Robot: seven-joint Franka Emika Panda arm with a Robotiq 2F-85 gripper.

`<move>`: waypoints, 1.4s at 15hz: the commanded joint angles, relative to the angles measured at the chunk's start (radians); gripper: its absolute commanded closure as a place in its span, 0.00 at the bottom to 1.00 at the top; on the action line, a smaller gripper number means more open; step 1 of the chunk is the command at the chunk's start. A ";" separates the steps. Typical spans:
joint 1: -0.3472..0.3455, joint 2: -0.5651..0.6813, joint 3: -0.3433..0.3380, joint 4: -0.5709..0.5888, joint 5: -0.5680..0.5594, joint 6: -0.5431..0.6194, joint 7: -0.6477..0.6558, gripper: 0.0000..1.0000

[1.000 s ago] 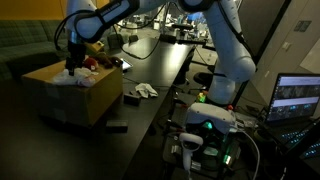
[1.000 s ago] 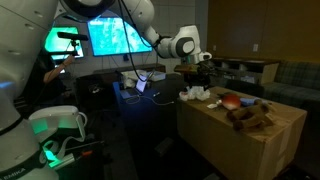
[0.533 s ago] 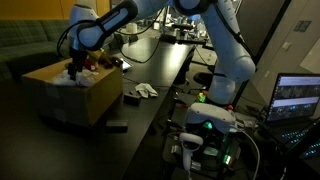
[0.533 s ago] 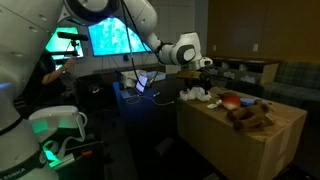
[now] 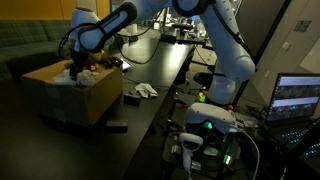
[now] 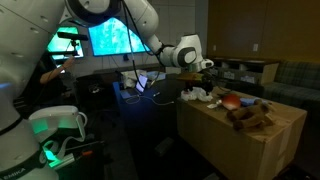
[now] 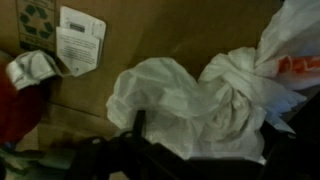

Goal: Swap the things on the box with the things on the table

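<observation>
Atop the box (image 6: 250, 145), a tan cardboard carton on the glossy black table (image 5: 150, 115), the gripper (image 6: 204, 84) hangs with its jaws spread and nothing caught between them. The box top lies directly beneath it, and a crumpled white bundle (image 7: 170, 100) rests on the cardboard just below the fingers. The wrist view is dim. There the fingers (image 7: 138, 128) are only dark shapes along the bottom edge, and whether they touch the bundle cannot be told, nor whether it is plastic or cloth. A white bag (image 7: 290, 60) with orange print is cut off at the right edge, and a red object (image 7: 12, 105) at the left edge. A printed tag lies on the cardboard beside a recycling mark. In both exterior views the arm crosses above the box. Farther along the top lies a brown soft toy (image 6: 250, 117), its form blurred. A pale item (image 5: 145, 91) on the table is too small to identify.
</observation>
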 commanded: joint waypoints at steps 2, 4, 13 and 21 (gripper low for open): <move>-0.008 -0.004 0.009 -0.016 -0.017 0.010 -0.039 0.35; -0.006 -0.004 0.009 -0.022 -0.021 0.007 -0.047 0.51; -0.060 -0.082 0.108 -0.065 0.036 -0.075 -0.210 1.00; -0.162 -0.320 0.224 -0.224 0.208 -0.217 -0.464 0.98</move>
